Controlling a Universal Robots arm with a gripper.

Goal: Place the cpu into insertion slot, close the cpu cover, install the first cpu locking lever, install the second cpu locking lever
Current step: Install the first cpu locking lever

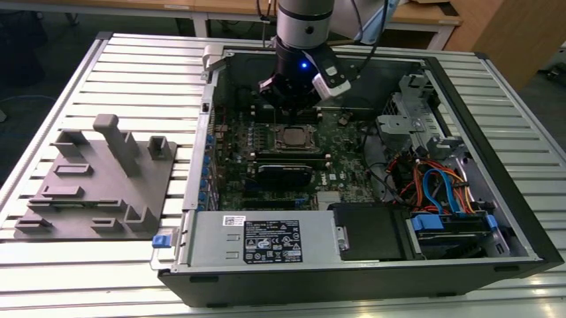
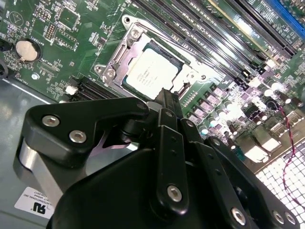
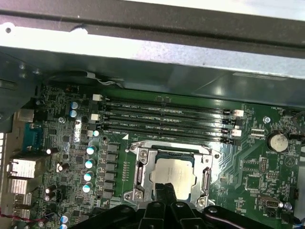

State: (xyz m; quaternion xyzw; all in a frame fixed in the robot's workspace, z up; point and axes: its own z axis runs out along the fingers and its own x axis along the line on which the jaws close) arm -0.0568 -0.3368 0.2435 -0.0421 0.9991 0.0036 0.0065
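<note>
The cpu (image 2: pixel 151 71) (image 3: pixel 172 172) (image 1: pixel 290 137), a flat silver-tan square, lies seated in the insertion slot (image 3: pixel 167 153) on the green motherboard of the open computer case. The cpu cover (image 2: pixel 183 66) (image 3: pixel 206 177) frames the chip and looks laid flat over its edges. My gripper (image 2: pixel 167 98) (image 3: pixel 167 190) (image 1: pixel 287 118) hovers just off one edge of the socket, its black fingers pressed together with nothing visible between them. In both wrist views the tips overlap the socket's rim. I cannot make out the locking levers clearly.
Long memory slots (image 3: pixel 167 119) run beside the socket, with a coin battery (image 3: pixel 275 141) nearby. A black module (image 1: pixel 283 173) lies below the socket in the exterior view. Case walls (image 1: pixel 212 99) surround the board. A grey fixture tray (image 1: pixel 97 179) sits at the exterior view's left; cables (image 1: pixel 433 185) crowd the right.
</note>
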